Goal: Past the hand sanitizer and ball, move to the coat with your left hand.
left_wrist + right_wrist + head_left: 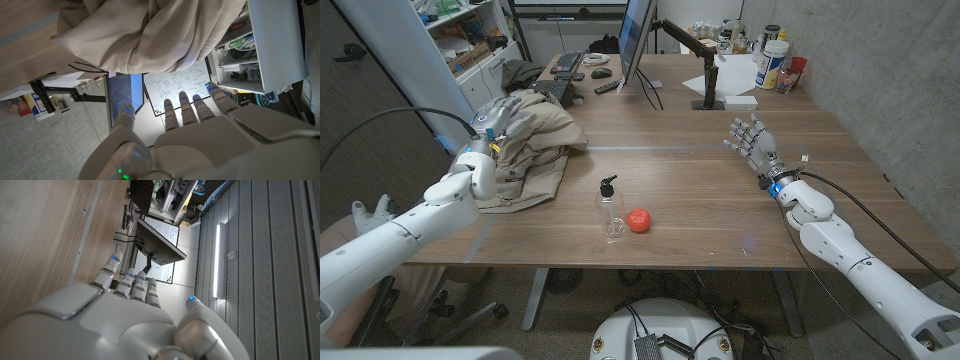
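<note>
A beige coat point(528, 140) lies crumpled on the table's left part. My left hand point(485, 150) hovers at its left edge, fingers apart and holding nothing; the left wrist view shows the fingers point(190, 107) stretched out just short of the coat point(150, 35). A clear hand sanitizer bottle point(610, 210) with a black pump stands near the table's middle front. A small red ball point(639, 220) lies just right of it. My right hand point(750, 142) hovers above the table's right side, fingers spread, empty, and appears as my right hand point(130, 310) in the right wrist view.
A monitor point(636, 40), keyboard point(560, 75), and remote point(607, 88) sit at the back. A black monitor arm base point(708, 80), white paper and containers point(775, 60) stand at the back right. The wooden table point(700, 190) has bare wood between the hands.
</note>
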